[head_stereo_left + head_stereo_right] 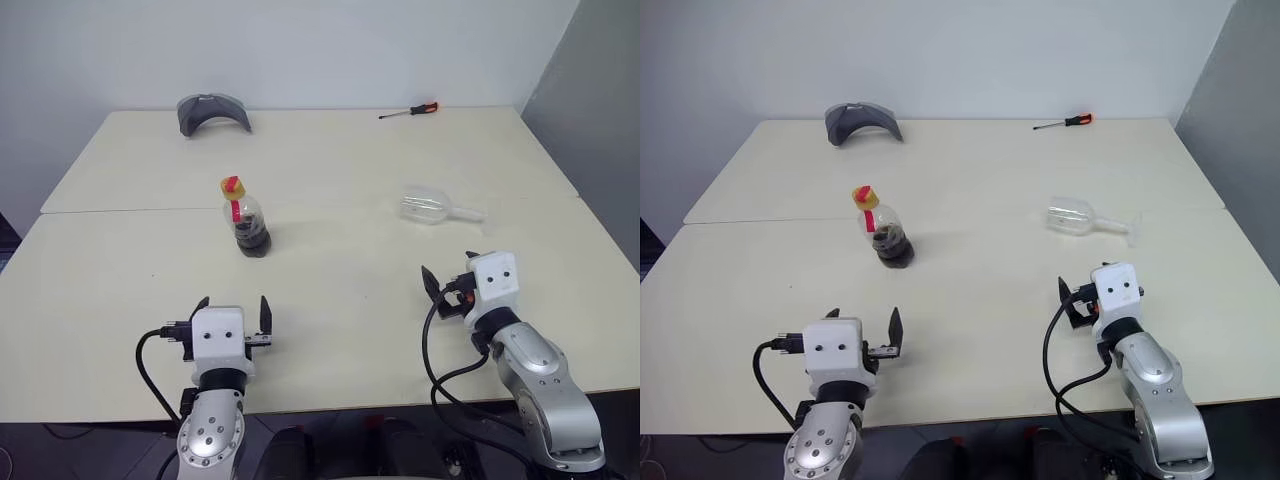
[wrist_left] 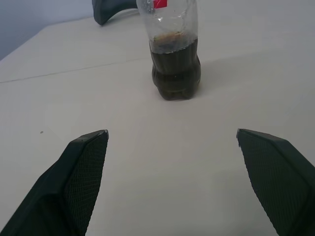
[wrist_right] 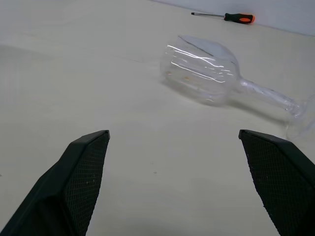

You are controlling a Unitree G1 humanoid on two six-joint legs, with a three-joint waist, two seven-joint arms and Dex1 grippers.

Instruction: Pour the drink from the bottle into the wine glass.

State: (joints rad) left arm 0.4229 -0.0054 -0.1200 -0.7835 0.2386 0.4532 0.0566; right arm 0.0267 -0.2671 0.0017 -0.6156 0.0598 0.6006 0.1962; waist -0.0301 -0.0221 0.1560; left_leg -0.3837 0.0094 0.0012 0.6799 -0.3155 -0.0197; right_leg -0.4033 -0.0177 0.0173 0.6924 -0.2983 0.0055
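Both arms reached forward over the near edge, the right forearm slanting to the left. Left gripper (image 1: pixel 233 312) pointed straight ahead and level, its two black fingers (image 2: pixel 81 172) spread wide, nothing between them. Right gripper (image 1: pixel 447 283) sat slightly farther forward, also level, fingers (image 3: pixel 78 169) equally wide apart and empty. Black cables looped from each wrist.
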